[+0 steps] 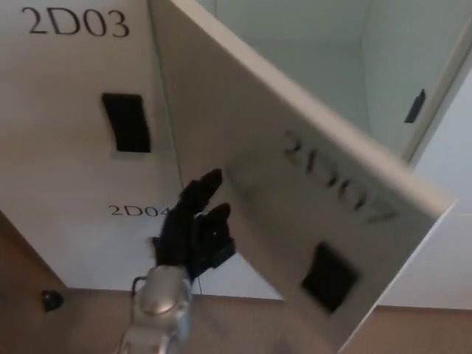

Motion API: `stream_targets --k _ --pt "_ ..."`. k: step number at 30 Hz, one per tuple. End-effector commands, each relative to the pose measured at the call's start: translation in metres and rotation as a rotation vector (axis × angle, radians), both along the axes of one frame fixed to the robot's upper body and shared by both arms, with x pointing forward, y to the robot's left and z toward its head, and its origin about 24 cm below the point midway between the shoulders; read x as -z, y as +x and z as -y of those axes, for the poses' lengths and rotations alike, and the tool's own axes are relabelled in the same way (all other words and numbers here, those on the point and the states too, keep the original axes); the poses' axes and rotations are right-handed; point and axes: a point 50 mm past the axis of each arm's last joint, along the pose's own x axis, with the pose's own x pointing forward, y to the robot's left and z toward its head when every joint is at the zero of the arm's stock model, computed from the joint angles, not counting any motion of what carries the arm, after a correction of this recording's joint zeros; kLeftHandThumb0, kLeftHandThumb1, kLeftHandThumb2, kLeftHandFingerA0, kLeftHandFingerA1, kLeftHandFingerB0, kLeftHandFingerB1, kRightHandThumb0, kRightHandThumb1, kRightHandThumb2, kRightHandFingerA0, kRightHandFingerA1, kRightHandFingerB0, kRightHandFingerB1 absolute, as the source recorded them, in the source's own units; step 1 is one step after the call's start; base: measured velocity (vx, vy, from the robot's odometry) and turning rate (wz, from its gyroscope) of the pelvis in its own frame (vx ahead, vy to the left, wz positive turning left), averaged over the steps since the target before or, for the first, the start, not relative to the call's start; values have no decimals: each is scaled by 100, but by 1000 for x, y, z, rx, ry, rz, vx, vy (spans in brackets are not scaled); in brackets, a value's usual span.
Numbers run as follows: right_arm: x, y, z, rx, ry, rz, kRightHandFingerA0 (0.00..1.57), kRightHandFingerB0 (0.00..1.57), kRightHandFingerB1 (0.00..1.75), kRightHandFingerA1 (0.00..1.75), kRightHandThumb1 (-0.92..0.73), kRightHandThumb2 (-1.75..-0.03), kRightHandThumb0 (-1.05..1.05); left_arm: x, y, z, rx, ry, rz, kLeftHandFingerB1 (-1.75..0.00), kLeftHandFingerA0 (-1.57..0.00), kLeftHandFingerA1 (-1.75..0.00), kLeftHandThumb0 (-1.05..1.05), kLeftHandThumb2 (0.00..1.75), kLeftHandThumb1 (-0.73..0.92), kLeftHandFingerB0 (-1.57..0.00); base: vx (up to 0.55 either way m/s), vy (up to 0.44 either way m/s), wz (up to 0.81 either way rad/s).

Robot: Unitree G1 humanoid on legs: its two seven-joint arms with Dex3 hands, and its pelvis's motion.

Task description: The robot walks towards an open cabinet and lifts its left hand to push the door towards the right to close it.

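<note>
left hand [193, 232] raised against outer face of cabinet door [295, 184], fingers [200, 188] apart and extended, clamped on nothing, flat contact suited to pushing rather than gripping. door partway swung toward the right, blurred, angled across the open compartment [324, 51], its black handle recess [328, 276] near the free edge. placed near the hinge side, beside neighbouring door marked 2d03 [74, 110]. right hand not in view. closure judged incomplete.
</note>
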Motion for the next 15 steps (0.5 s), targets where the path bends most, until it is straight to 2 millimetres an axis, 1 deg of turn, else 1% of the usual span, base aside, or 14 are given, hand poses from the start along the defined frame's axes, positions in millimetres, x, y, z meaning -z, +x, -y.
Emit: stream_targets --k 1,2,3,7,8,10,11,12,13,14,15 --pt "-2 -4 -3 4 -27 41 80 68 48 52 -64 -60 -37 -153 -240 327 1509 20 364 -37 -49 -41 -30 59 62 -40 0 0 0" --pt "-2 -1 -4 -1 -32 42 80 70 47 50 -66 -60 -40 -143 -257 320 1557 -1 341 -37 -47 -41 -29 59 64 -39 0 0 0" --pt "-3 0 -5 -5 -35 42 80 70 47 50 -66 -60 -40 -137 -269 315 1587 -15 320 -37 -47 -41 -29 59 64 -39 0 0 0" --pt "-3 4 -4 2 -35 37 80 69 47 50 -66 -60 -40 -135 -269 313 1576 -27 310 -37 -49 -41 -28 60 64 -40 0 0 0" --pt "-3 6 -4 9 -32 38 81 71 48 51 -66 -60 -38 -138 -265 313 1562 -37 320 -38 -49 -42 -31 59 64 -41 0 0 0" --pt "-5 9 -4 10 -32 45 80 71 47 50 -66 -60 -38 -143 -254 313 1540 -33 347 -37 -48 -40 -32 59 66 -40 0 0 0" --pt "-5 9 -4 10 -32 45 80 71 47 50 -66 -60 -38 -143 -254 313 1540 -33 347 -37 -48 -40 -32 59 66 -40 0 0 0" --pt "-5 9 -3 7 -34 53 82 72 48 52 -65 -60 -38 -144 -245 311 1513 -26 360 -37 -46 -41 -27 60 66 -40 0 0 0" --pt "-6 10 -3 5 -36 58 82 72 48 52 -65 -60 -38 -144 -240 309 1495 -20 367 -37 -46 -41 -27 60 66 -40 0 0 0" --pt "-6 10 -3 5 -36 58 82 72 48 52 -65 -60 -38 -144 -240 309 1495 -20 367 -37 -46 -41 -27 60 66 -40 0 0 0" --pt "-6 10 -2 3 -38 62 82 72 48 51 -66 -60 -39 -142 -233 307 1472 -9 371 -37 -46 -41 -26 60 65 -40 0 0 0"
